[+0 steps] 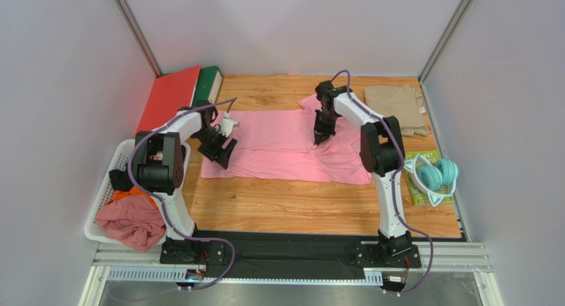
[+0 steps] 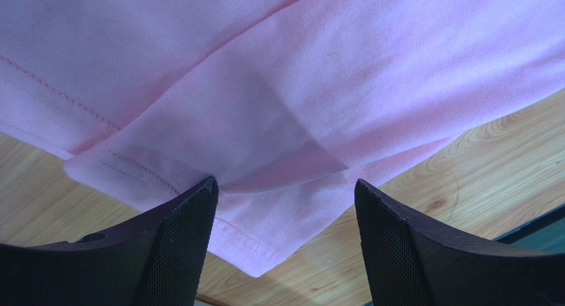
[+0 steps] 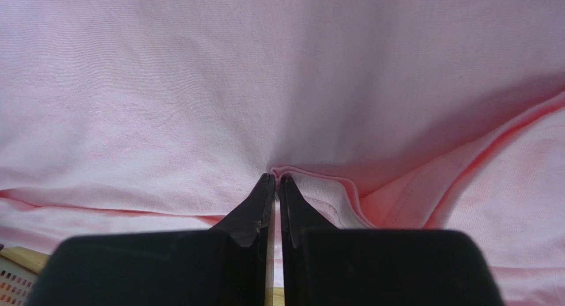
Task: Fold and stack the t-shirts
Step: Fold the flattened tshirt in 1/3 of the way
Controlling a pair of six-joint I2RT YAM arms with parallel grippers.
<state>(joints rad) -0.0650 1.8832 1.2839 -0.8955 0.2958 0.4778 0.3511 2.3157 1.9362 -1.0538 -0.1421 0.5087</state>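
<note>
Limp light pink cloth t-shirt (image 1: pixel 278 150) will likely bunch; right gripper (image 3: pixel 275 181) clenched on its fold, left gripper (image 2: pixel 284 185) released over the hem corner, a good hold

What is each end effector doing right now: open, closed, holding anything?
Left end effector: open, above the pink t-shirt.
Right end effector: closed, pinching the pink t-shirt.

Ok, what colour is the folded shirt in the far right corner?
The folded t-shirt is plain khaki-beige, best seen in the top external view.
</note>
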